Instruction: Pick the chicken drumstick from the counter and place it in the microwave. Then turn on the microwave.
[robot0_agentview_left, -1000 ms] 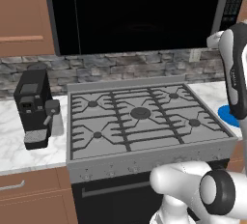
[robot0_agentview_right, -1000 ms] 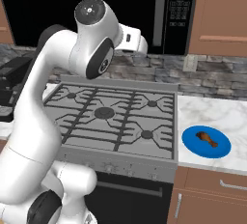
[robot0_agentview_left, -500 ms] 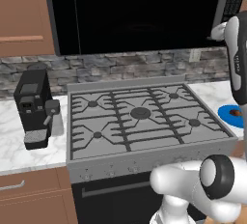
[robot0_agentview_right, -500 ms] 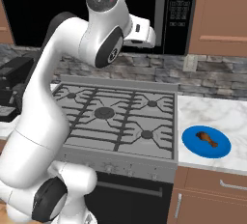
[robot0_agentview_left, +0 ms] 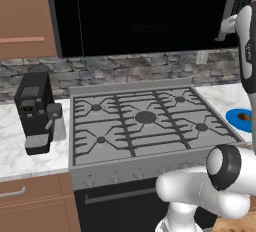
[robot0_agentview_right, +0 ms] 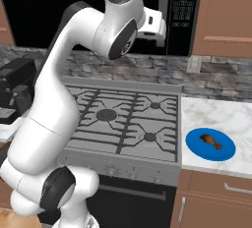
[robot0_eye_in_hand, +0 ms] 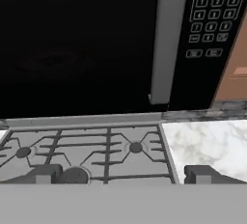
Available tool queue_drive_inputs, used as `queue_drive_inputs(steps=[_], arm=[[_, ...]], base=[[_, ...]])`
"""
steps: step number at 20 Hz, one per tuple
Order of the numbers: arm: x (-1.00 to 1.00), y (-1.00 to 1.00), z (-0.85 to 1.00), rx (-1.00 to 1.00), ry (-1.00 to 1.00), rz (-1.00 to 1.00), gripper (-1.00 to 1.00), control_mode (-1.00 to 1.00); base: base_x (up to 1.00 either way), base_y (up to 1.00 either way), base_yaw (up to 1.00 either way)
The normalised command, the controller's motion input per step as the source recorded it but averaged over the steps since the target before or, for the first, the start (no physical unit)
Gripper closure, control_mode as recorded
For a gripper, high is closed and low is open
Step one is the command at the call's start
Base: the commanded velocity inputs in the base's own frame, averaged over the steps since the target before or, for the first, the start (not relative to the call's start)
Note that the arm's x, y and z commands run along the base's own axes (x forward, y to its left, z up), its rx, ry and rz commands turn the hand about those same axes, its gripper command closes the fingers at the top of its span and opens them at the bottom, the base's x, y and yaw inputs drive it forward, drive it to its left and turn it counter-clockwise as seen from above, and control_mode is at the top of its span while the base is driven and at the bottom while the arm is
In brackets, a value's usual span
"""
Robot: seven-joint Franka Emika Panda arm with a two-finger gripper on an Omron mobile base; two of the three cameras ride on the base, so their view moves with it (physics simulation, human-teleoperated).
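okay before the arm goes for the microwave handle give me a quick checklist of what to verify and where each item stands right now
1. Microwave door shut, so it must be opened first: ok, the door looks shut in the hand view.
2. Handle in sight: ok, the grey bar stands just ahead of the gripper.
3. Gripper open and empty: ok, fingers wide apart, nothing between them.
4. Drumstick waiting: ok, it lies on the blue plate on the counter, right of the stove.
5. Button panel unobstructed: ok.
6. Microwave interior free: cannot tell, the glass is dark.
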Motion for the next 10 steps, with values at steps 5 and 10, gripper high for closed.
queue_drive_inputs(steps=[5,10], arm=[[0.34,-0.06,0.02,0.01,-0.07,0.06,-1.0,-1.0],[0.34,-0.06,0.0,0.0,-0.07,0.05,-1.0,-1.0]], base=[[0.0,0.0,0.0],[0.0,0.0,0.0]])
